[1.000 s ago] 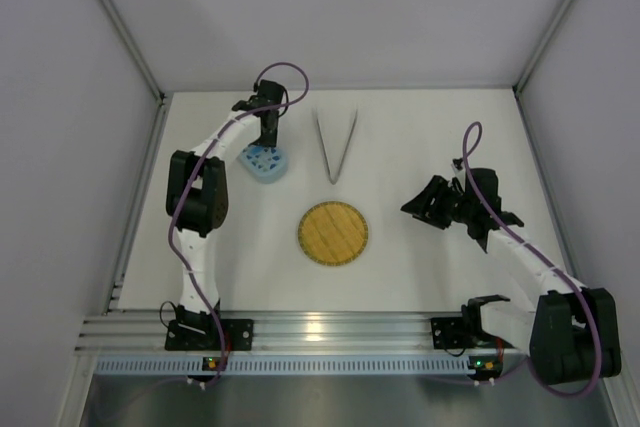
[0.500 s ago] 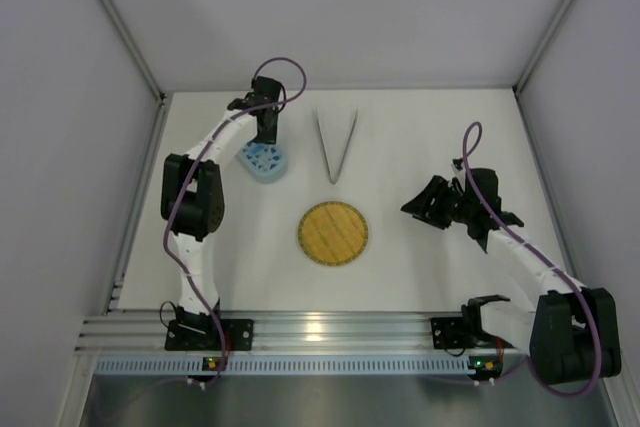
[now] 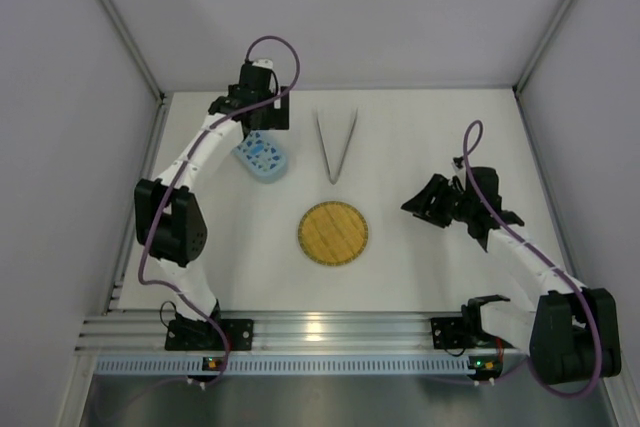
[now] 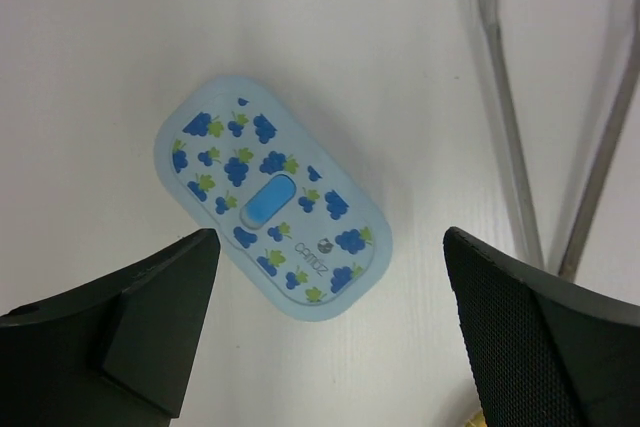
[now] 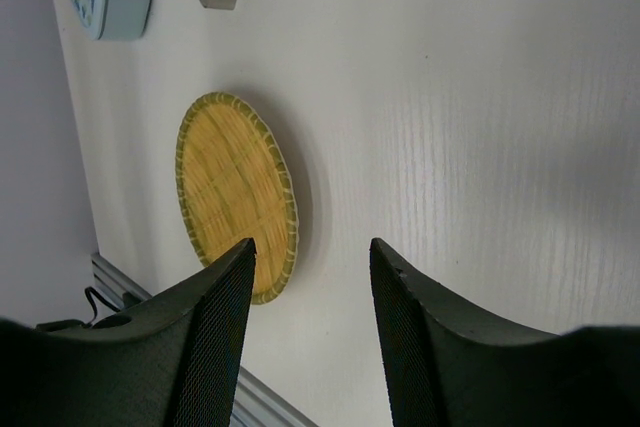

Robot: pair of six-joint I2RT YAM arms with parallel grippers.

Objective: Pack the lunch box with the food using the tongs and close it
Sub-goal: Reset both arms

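Above the closed lunch box (image 4: 272, 209), the left gripper (image 4: 329, 267) gapes empty; the right gripper (image 5: 312, 257) hangs part-open.

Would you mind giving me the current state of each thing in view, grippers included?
lunch box: closed, flat on the table, untouched.
tongs: lying on the table, unheld.
woven plate: flat on the table, nothing on it.
left gripper: open wide above the lunch box, holding nothing.
right gripper: open, holding nothing, off to the side of the woven plate.
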